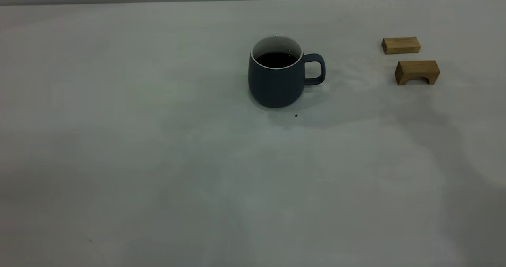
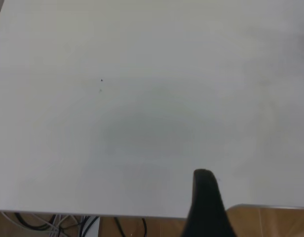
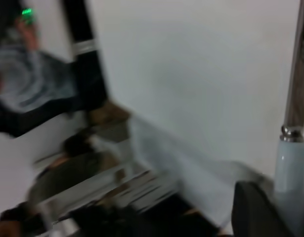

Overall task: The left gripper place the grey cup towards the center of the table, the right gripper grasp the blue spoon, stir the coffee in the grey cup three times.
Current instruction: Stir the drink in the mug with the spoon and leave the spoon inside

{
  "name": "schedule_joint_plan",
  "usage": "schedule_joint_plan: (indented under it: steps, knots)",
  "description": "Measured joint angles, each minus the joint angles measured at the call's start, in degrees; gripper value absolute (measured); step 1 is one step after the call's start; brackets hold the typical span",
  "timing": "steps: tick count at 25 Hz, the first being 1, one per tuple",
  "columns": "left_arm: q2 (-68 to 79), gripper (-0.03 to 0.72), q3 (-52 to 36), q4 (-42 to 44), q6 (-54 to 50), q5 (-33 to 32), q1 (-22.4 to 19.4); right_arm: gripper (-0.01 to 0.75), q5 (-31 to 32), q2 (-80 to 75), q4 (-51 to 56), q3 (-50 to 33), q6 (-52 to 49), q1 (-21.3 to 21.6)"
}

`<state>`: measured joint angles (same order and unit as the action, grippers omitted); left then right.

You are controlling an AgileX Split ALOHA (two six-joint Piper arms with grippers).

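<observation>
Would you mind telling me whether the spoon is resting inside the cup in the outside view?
No, the grey cup holds only dark coffee, with no spoon standing in it.

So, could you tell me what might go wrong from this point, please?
The rounded dark grey cup holds dark coffee fairly high, so brisk stirring could slop it onto the off-white table. In the blurred right wrist view, the spoon with pale blue handle and metal neck sits beside the right gripper's black finger; how firmly it is held cannot be judged, so it could slip.

Lab bench: bare table [image 1: 158, 160], cables [image 2: 53, 223]
</observation>
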<state>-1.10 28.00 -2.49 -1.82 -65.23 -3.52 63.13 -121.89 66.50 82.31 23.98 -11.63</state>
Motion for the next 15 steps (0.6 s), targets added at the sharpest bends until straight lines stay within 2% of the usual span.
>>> schedule_joint_plan:
  steps: [5,10,13,15]
  knots:
    - [0.0,0.585,0.0,0.0,0.0,0.0,0.0,0.127,3.32,0.0,7.94,0.0,-0.9,-0.5]
    - [0.0,0.585,0.0,0.0,0.0,0.0,0.0,0.127,3.56,0.0,17.81,0.0,-2.92,-0.5]
    - [0.0,0.585,0.0,0.0,0.0,0.0,0.0,0.127,3.56,0.0,20.9,0.0,-10.18,-0.5]
    - [0.0,0.585,0.0,0.0,0.0,0.0,0.0,0.127,3.56,0.0,21.28,0.0,-19.47,-0.5]
